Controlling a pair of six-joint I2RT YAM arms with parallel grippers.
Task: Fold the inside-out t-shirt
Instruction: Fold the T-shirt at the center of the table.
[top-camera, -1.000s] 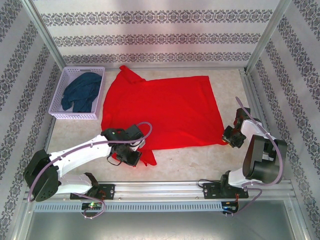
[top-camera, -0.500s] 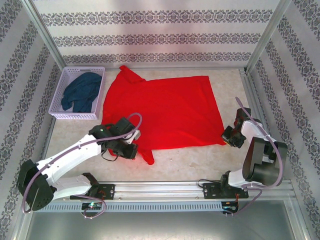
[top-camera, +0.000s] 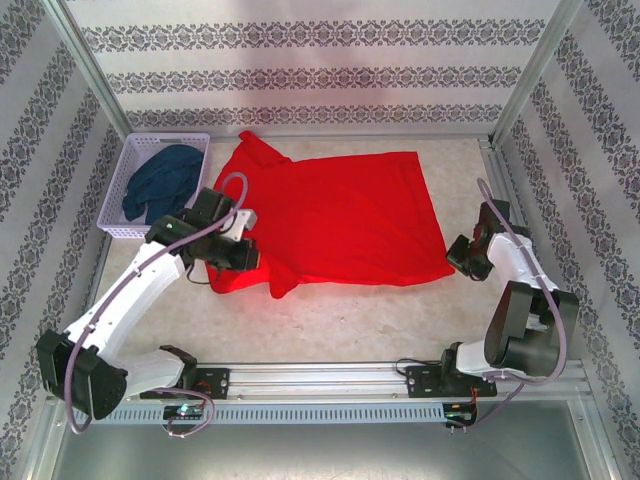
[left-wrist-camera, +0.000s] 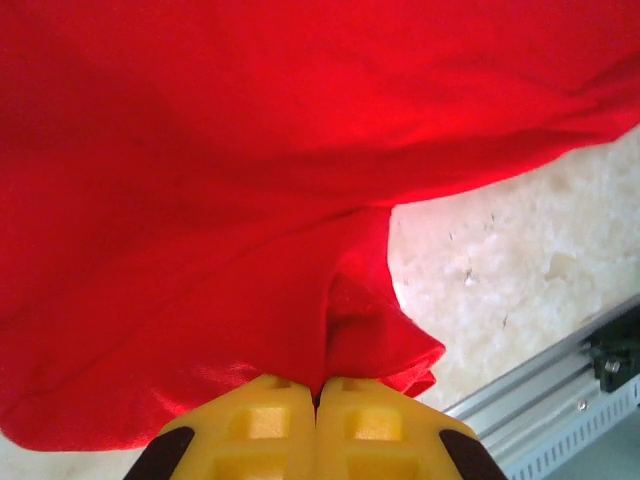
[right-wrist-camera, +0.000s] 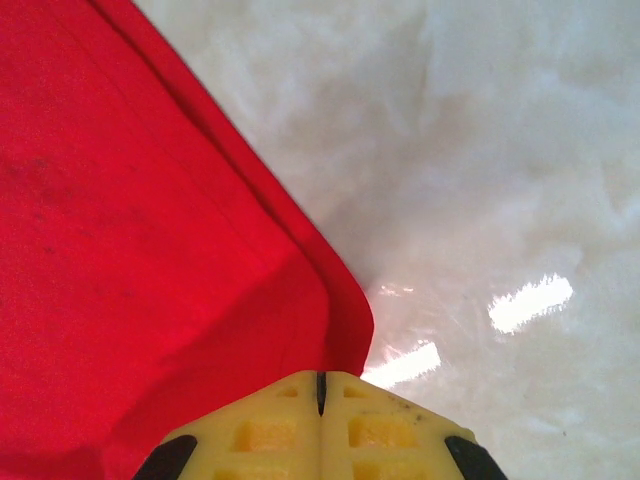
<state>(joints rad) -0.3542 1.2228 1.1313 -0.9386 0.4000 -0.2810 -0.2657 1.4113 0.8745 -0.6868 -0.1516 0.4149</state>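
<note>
T-shirt (top-camera: 340, 215) lies spread on the counter (top-camera: 380, 320), long axis running left to right between the arms. Left fingers (left-wrist-camera: 270, 420) are clamped on its near-left edge; right fingers (right-wrist-camera: 385, 425) are clamped on its near-right corner.

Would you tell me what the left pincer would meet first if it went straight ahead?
The red t-shirt: the left pincer, shut on a fold of it, points into more of that cloth, apparently.

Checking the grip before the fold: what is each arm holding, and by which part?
Both hold the red t-shirt: left fingers pinch a bunched near-left edge, right fingers its near-right corner.
</note>
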